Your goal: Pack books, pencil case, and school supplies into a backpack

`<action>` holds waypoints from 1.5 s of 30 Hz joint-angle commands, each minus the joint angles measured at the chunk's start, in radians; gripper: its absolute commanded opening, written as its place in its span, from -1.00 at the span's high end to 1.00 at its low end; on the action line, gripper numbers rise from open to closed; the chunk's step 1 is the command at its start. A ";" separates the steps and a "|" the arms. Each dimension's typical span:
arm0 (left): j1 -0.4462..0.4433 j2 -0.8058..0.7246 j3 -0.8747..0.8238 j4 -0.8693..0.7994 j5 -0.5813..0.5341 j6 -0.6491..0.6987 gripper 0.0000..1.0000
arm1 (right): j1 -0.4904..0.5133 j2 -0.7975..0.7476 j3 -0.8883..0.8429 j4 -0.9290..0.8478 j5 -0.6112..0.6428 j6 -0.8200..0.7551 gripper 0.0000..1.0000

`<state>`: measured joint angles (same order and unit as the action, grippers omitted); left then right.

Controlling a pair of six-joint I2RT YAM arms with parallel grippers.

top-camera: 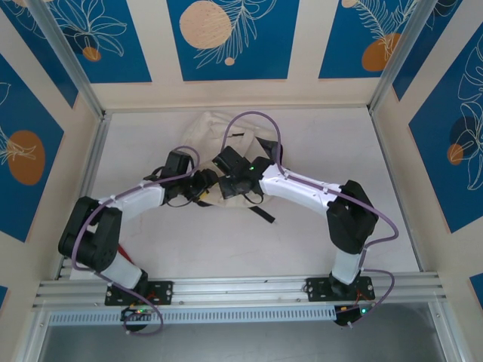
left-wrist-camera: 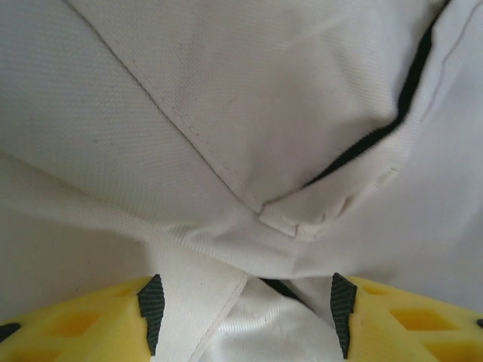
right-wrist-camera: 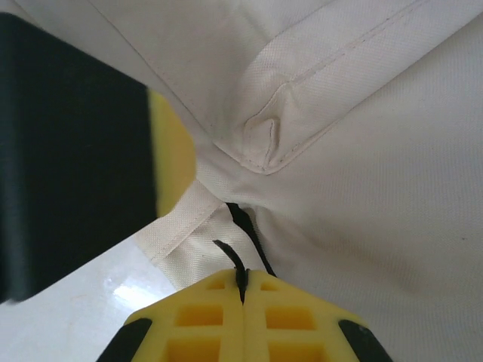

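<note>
The cream-white backpack [top-camera: 219, 130] lies in the middle of the table, partly under both wrists. My left gripper [top-camera: 202, 187] hovers at its near edge. In the left wrist view the left gripper [left-wrist-camera: 245, 313] stands open, and a fold of backpack fabric [left-wrist-camera: 226, 113] with a flat cream strap [left-wrist-camera: 192, 302] lies between its fingers. My right gripper [right-wrist-camera: 243, 283] is shut on a thin black zip pull [right-wrist-camera: 230, 256] that comes off the black zip [right-wrist-camera: 245, 222]. The left gripper's finger [right-wrist-camera: 172, 151] sits close on its left. Books, pencil case and school supplies are out of view.
A black strap end [top-camera: 263, 215] trails from the backpack onto the white table [top-camera: 339, 136]. Aluminium posts [top-camera: 396, 53] and patterned walls close in the table on three sides. Purple cables [top-camera: 256, 121] loop over the backpack.
</note>
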<state>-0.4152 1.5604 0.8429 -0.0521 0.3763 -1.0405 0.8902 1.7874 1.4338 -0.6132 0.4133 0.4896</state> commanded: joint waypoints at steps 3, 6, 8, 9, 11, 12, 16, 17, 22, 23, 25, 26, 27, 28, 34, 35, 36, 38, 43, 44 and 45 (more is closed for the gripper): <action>-0.013 0.053 0.029 0.038 -0.062 -0.026 -0.10 | 0.004 -0.086 -0.053 0.047 -0.026 0.054 1.00; -0.017 0.087 0.046 0.026 -0.118 -0.030 0.03 | 0.001 -0.103 -0.076 0.044 -0.013 0.068 1.00; -0.018 0.111 0.054 0.025 -0.140 -0.039 0.10 | -0.001 -0.108 -0.090 0.041 -0.006 0.076 1.00; -0.019 0.120 0.058 0.028 -0.149 -0.042 0.14 | -0.002 -0.110 -0.094 0.038 -0.003 0.079 1.00; -0.019 0.135 0.062 0.025 -0.174 -0.050 0.23 | -0.002 -0.110 -0.100 0.034 0.006 0.084 1.00; -0.019 0.140 0.066 0.023 -0.185 -0.052 0.27 | -0.001 -0.108 -0.104 0.031 0.012 0.088 1.00; -0.018 0.155 0.074 0.011 -0.226 -0.058 0.55 | -0.004 -0.108 -0.113 0.015 0.046 0.107 1.00; -0.019 0.156 0.074 0.009 -0.235 -0.059 0.60 | -0.004 -0.110 -0.114 0.009 0.058 0.113 1.00; -0.018 0.153 0.093 -0.034 -0.285 -0.011 1.00 | -0.007 -0.120 -0.117 -0.057 0.169 0.175 1.00; -0.019 0.152 0.107 -0.059 -0.296 0.013 1.00 | -0.009 -0.120 -0.115 -0.075 0.189 0.190 1.00; -0.017 0.151 0.132 -0.108 -0.327 0.058 1.00 | -0.017 -0.122 -0.109 -0.136 0.247 0.236 1.00; -0.014 0.149 0.135 -0.118 -0.336 0.071 1.00 | -0.020 -0.123 -0.109 -0.164 0.272 0.253 1.00; -0.011 0.149 0.138 -0.125 -0.346 0.080 1.00 | -0.028 -0.122 -0.105 -0.198 0.295 0.278 1.00; -0.008 0.148 0.140 -0.129 -0.351 0.089 1.00 | -0.038 -0.123 -0.104 -0.230 0.313 0.302 1.00; 0.021 0.146 0.135 -0.141 -0.363 0.110 1.00 | -0.070 -0.144 -0.112 -0.332 0.403 0.380 1.00; 0.024 0.145 0.134 -0.140 -0.363 0.113 1.00 | -0.073 -0.145 -0.111 -0.338 0.410 0.383 1.00; 0.027 0.144 0.134 -0.141 -0.364 0.117 1.00 | -0.075 -0.148 -0.109 -0.344 0.419 0.386 1.00; 0.034 0.143 0.133 -0.143 -0.365 0.122 1.00 | -0.078 -0.149 -0.105 -0.353 0.435 0.390 1.00; 0.053 0.134 0.130 -0.150 -0.361 0.135 1.00 | -0.092 -0.150 -0.105 -0.319 0.403 0.361 1.00; 0.057 0.129 0.128 -0.149 -0.356 0.137 1.00 | -0.094 -0.155 -0.113 -0.283 0.374 0.327 1.00; 0.061 0.122 0.128 -0.151 -0.353 0.144 1.00 | -0.094 -0.162 -0.128 -0.216 0.318 0.266 1.00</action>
<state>-0.4191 1.6974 0.9676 -0.1509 0.1558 -0.9344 0.8200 1.6825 1.3258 -0.8162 0.7063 0.8280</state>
